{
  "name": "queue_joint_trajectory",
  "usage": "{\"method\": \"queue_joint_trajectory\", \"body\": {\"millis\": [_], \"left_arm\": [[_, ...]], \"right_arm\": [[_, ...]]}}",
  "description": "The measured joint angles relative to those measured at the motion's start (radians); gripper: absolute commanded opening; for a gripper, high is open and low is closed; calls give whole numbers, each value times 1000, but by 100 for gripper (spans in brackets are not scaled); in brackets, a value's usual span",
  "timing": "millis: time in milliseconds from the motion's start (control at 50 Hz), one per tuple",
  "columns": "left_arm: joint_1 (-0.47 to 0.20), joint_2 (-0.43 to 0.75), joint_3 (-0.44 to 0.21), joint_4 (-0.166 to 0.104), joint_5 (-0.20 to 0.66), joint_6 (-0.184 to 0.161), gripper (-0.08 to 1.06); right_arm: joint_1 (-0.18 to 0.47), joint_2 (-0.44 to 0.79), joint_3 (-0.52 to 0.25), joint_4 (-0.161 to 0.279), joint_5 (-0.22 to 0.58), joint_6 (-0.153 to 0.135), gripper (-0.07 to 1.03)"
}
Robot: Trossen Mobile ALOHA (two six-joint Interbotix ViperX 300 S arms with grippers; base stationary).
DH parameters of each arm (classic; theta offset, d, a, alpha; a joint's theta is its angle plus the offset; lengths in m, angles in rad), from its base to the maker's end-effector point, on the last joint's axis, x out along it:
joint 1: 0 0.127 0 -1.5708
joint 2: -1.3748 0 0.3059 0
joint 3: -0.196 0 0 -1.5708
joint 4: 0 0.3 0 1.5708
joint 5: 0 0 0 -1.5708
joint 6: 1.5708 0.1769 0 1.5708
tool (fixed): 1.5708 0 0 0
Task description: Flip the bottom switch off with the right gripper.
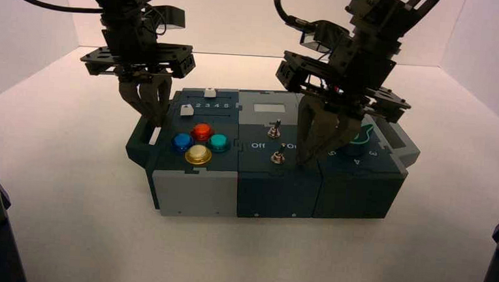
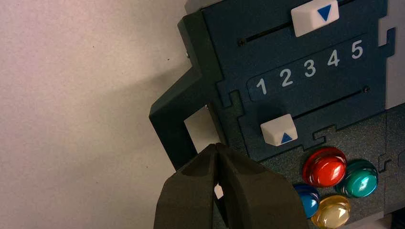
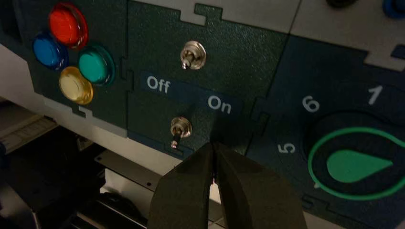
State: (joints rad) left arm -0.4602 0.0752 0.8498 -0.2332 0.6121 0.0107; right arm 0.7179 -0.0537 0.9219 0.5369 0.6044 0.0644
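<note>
The bottom switch (image 3: 180, 128) (image 1: 276, 157) is a small silver toggle on the dark teal middle panel, below the white "Off" and "On" lettering. Its short lever leans toward the "On" side. My right gripper (image 3: 213, 144) (image 1: 307, 159) is shut with nothing in it. Its tips hover just right of the bottom switch, on the "On" side, a small gap away. The twin top switch (image 3: 192, 55) stands farther back on the same panel. My left gripper (image 2: 217, 145) (image 1: 153, 118) is shut and hangs over the box's left handle (image 2: 174, 124).
A green knob (image 3: 356, 164) with numbers round it sits right of my right gripper. Red (image 3: 68, 24), blue (image 3: 49, 50), teal (image 3: 95, 67) and yellow (image 3: 75, 85) buttons lie left of the switches. Two white sliders (image 2: 279, 130) (image 2: 315, 14) flank the numbers 1 to 5.
</note>
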Motion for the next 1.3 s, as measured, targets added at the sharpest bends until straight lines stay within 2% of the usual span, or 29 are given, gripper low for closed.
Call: {"method": "queue_joint_trajectory", "body": {"millis": [620, 980, 1300], "left_arm": [[0, -8, 11, 0, -14, 0, -3], [2, -8, 12, 0, -14, 0, -3], [3, -9, 17, 0, -17, 0, -3]], "right_arm": [[3, 14, -35, 0, 5, 0, -2], [35, 54, -67, -2, 6, 23, -2], [35, 61, -77, -2, 20, 26, -2]]}}
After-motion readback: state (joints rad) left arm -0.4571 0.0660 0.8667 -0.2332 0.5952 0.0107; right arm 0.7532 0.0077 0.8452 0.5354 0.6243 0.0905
